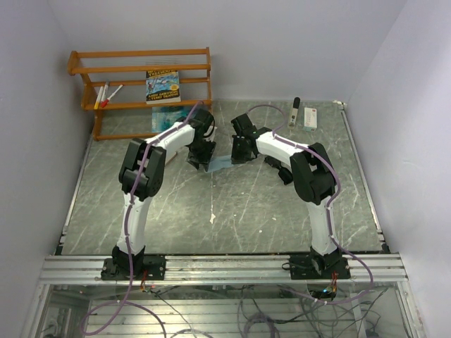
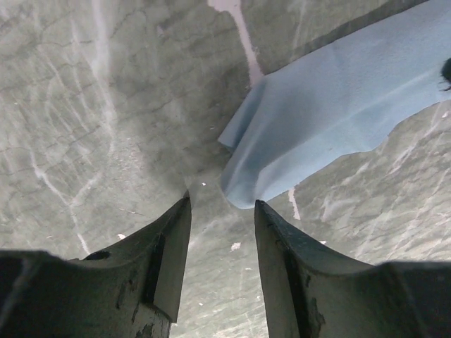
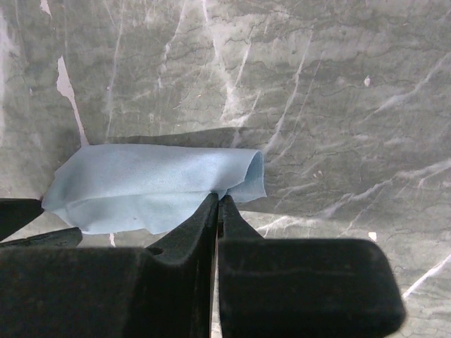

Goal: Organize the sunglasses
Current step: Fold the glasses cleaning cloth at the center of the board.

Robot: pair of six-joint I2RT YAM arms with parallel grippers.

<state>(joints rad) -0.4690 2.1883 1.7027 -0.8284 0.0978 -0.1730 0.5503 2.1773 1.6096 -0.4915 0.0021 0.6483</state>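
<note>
- A wooden shelf (image 1: 141,70) at the back holds a book (image 1: 163,86) and pens (image 1: 107,95).
- A white box (image 1: 311,117) sits far back on the table (image 1: 211,218).
- The blue cloth (image 3: 148,186) is folded over, mid-table.
- The right gripper (image 3: 217,204) pinches its edge.
- The left gripper (image 2: 222,211) is spread, just beside it.
- I cannot make out any sunglasses.

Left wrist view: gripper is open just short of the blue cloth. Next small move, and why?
Probably ease the left gripper forward so its open fingers straddle the near corner of the light blue cloth, then close. The right gripper is already pinched shut on the cloth's folded edge; that corner sits ungripped just ahead.
</note>
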